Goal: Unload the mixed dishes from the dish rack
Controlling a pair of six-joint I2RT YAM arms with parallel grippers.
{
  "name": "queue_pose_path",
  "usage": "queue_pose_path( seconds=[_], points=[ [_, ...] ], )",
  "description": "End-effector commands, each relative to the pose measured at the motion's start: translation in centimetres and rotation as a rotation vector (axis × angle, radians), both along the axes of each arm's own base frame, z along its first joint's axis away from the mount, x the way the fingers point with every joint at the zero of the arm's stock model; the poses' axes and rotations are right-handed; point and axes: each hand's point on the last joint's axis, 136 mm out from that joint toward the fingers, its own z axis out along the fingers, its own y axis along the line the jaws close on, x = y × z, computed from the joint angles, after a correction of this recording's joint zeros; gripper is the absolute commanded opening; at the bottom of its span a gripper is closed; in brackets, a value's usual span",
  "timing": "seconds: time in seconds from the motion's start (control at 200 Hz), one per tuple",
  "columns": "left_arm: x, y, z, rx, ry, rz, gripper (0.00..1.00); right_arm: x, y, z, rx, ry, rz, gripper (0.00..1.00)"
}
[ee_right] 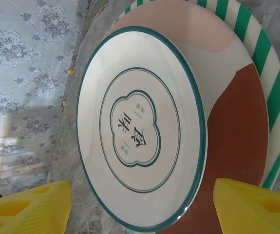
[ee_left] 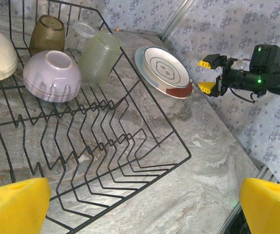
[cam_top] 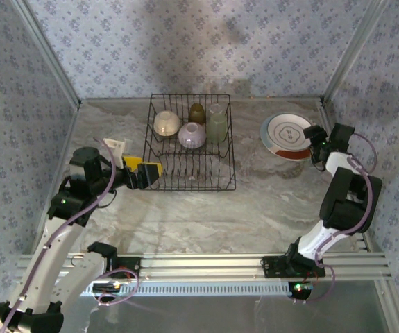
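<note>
Though neither arm grips anything, the left one sits close to the dish rack [cam_top: 192, 188], which stands on the marble surface [cam_top: 206, 218] toward the back wall. The rack's far end holds five pieces. A cream bowl [cam_top: 166, 123] is upside down at the far left, and a lilac bowl [cam_top: 192, 135] is upside down just right of it. An olive-brown cup [cam_top: 197, 112] sits behind the lilac bowl, and a pale green tumbler [cam_top: 216, 123] is tilted against the rack's right side, with a clear glass behind it.

Right of the rack and apart from it, three plates lie stacked flat on the surface. A ringed white plate [ee_right: 140, 126] with a teal rim is on top, a pink and rust colour-block plate [ee_right: 237, 122] is under it, and a green-striped plate [ee_right: 272, 73] is at the bottom.

The right claw [ee_left: 206, 75] is on the side of the stack away from the rack, just beside the plates' edge, fingers spread wide, empty. The left claw [cam_top: 144, 170] points at the rack's near-left corner, just outside the wire, fingers at full spread, empty.
</note>
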Motion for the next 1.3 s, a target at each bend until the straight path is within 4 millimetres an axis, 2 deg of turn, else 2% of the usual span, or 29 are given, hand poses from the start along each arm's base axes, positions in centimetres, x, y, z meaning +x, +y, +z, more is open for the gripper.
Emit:
queue_pose_path(
  seconds=[0.0, 0.2, 0.295, 0.41, 0.575, 0.615, 0.635, 0.735, 0.87, 0.984, 1.144, 1.294],
  points=[
    [-0.3, -0.1, 0.1, -0.009, -0.006, -0.016, 0.99, -0.6, 1.1, 2.6, -0.151, 0.014, 0.046, 0.82],
    [-0.2, -0.1, 0.0, -0.008, -0.002, -0.016, 0.99, -0.9, 3.9, 5.5, -0.257, -0.028, 0.128, 0.9],
    [-0.1, -0.1, -0.1, -0.005, 0.003, -0.014, 0.99, -1.0, 6.0, 6.7, -0.336, -0.04, 0.19, 0.94],
    [0.0, -0.1, -0.3, -0.003, 0.011, -0.014, 0.99, -0.9, 9.4, 8.5, -0.433, -0.061, 0.3, 1.0],
    [0.2, -0.2, -0.6, -0.001, 0.025, -0.014, 0.99, -0.5, 14.5, 10.6, -0.549, -0.087, 0.457, 1.0],
    [0.2, -0.2, -0.7, -0.001, 0.028, -0.013, 0.99, -0.7, 15.7, 10.3, -0.573, -0.078, 0.5, 1.0],
    [0.2, -0.2, -0.7, 0.001, 0.03, -0.013, 0.99, -0.3, 16.5, 11.6, -0.587, -0.107, 0.517, 1.0],
    [0.5, -0.1, -1.0, 0.006, 0.042, -0.003, 0.99, -0.3, 20.0, 12.5, -0.632, -0.134, 0.629, 1.0],
    [0.7, -0.1, -1.4, 0.022, 0.057, 0.0, 0.99, -0.1, 25.4, 12.7, -0.681, -0.161, 0.803, 1.0],
    [0.9, -0.1, -1.7, 0.028, 0.067, 0.001, 0.99, 0.0, 29.0, 12.4, -0.712, -0.168, 0.908, 1.0],
    [0.9, 0.0, -2.0, 0.036, 0.077, 0.006, 0.99, 0.7, 32.1, 10.9, -0.781, -0.129, 0.992, 0.96],
    [1.1, 0.0, -2.3, 0.042, 0.084, 0.007, 0.99, 1.7, 34.0, 9.6, -0.822, -0.093, 1.037, 0.95]
  ],
)
